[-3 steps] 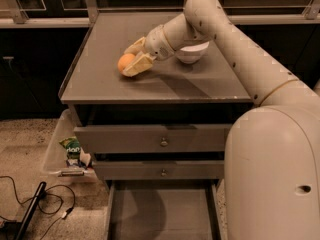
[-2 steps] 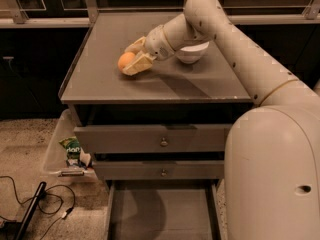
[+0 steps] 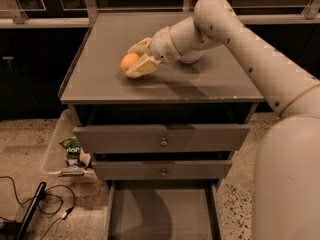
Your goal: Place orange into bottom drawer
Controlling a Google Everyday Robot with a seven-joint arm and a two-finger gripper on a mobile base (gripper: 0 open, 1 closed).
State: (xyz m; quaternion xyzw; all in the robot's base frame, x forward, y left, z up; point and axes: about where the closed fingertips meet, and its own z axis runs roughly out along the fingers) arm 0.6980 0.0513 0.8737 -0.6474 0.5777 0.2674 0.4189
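Camera view – the bottom drawer (image 3: pixel 160 211) stands pulled out at the foot of the grey cabinet. Its front end is cut off by the lower edge of the picture, and its right wall stands clear of the robot body (image 3: pixel 290 184), a large pale bulk that fills the right corner. A white bowl (image 3: pixel 192 60) is nearly all hidden behind the arm (image 3: pixel 235 29); only a pale curve shows under the wrist. The far side of the orange (image 3: pixel 129 62) is covered by the fingers.

Two upper drawers (image 3: pixel 162 142) with small round knobs sit pushed in above the open one. Left of the cabinet, on the speckled floor, lies a clear plastic bin (image 3: pixel 52 156) with a green snack bag (image 3: pixel 71 146) inside, and dark cables (image 3: pixel 30 206) trail in front of it.

On the cabinet's flat grey surface (image 3: pixel 165 89), toward its left half, the end effector (image 3: pixel 133 62) reaches in from the right. Its two tan fingers (image 3: pixel 144 67) are spread just the width of the fruit and clasp the orange between them – one behind, one in front. Whether the orange rests on the surface or is raised a little cannot be told. It is well above the bottom drawer.
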